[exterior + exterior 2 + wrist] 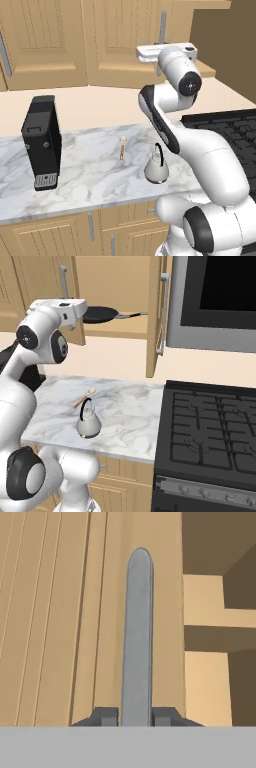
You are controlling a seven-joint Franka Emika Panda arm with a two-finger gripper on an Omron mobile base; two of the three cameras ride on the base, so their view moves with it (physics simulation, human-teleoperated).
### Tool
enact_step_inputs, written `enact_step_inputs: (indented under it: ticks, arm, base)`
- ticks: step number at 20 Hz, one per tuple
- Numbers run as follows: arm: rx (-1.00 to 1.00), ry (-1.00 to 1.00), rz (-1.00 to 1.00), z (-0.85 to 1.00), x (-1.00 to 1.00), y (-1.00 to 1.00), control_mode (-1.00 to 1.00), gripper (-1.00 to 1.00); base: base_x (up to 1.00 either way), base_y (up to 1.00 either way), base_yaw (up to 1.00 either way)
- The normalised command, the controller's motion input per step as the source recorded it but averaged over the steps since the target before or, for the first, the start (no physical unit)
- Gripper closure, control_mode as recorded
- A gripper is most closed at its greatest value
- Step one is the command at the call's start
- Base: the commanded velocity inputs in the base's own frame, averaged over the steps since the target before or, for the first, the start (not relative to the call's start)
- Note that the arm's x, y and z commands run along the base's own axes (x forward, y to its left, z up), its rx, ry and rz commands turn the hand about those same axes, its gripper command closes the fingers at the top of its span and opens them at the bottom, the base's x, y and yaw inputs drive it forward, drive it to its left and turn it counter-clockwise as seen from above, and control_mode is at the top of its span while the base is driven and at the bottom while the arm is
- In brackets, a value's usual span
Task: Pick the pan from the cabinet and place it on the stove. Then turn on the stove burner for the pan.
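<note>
Hand (135,716) pinching the cabinet's grey bar handle (137,637) at frame centre; pull off-line and that thin grip could slip.

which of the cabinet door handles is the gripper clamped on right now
The gripper is shut on the grey bar handle of the left cabinet door, beside the open shelf holding the pan.
</note>
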Motion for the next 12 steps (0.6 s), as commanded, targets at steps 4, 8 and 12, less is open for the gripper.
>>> enact_step_inputs:
  ticks: [4,8,12]
  arm:
    - [0.00,0.03,-0.05,0.33,-0.72,0.42,-1.00,1.00]
    - [0.00,0.04,-0.05,0.24,-0.68,0.46,-1.00,1.00]
    - [-0.03,0.02,-0.04,0.06,-0.64,0.66,-1.00,1.00]
  base:
    - [0.00,0.00,0.00]
    - [0.00,0.00,0.00]
    - [0.00,0.00,0.00]
